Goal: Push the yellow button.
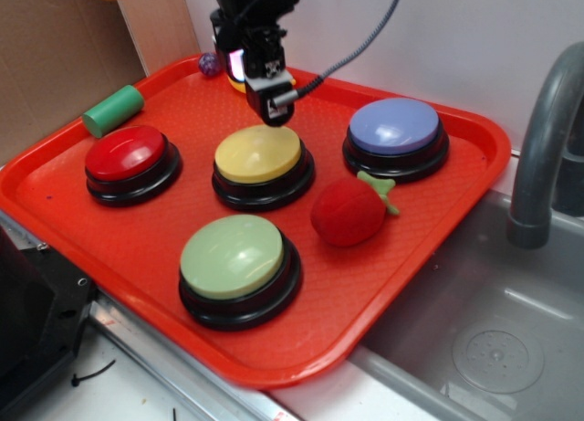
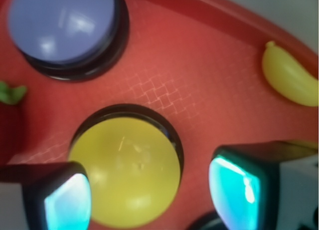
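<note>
The yellow button (image 1: 257, 153), a pale-yellow dome on a black base, sits at the middle of the red tray (image 1: 119, 247). My gripper (image 1: 274, 118) hangs just above the button's far edge, pointing down. In the wrist view the yellow button (image 2: 124, 170) fills the lower middle, and my gripper (image 2: 149, 195) is open, with one teal-lit finger pad (image 2: 67, 205) over the dome's left side and the other (image 2: 234, 190) past its right rim. Nothing is held. Whether a fingertip touches the dome, I cannot tell.
On the tray are a blue button (image 1: 394, 127), a red button (image 1: 126, 152), a pale-green button (image 1: 232, 256), a red plush strawberry (image 1: 349, 211), a green cylinder (image 1: 114, 110) and a purple ball (image 1: 210, 65). A toy banana (image 2: 289, 78) lies behind the gripper. A grey faucet (image 1: 543, 147) and sink (image 1: 493, 348) are on the right.
</note>
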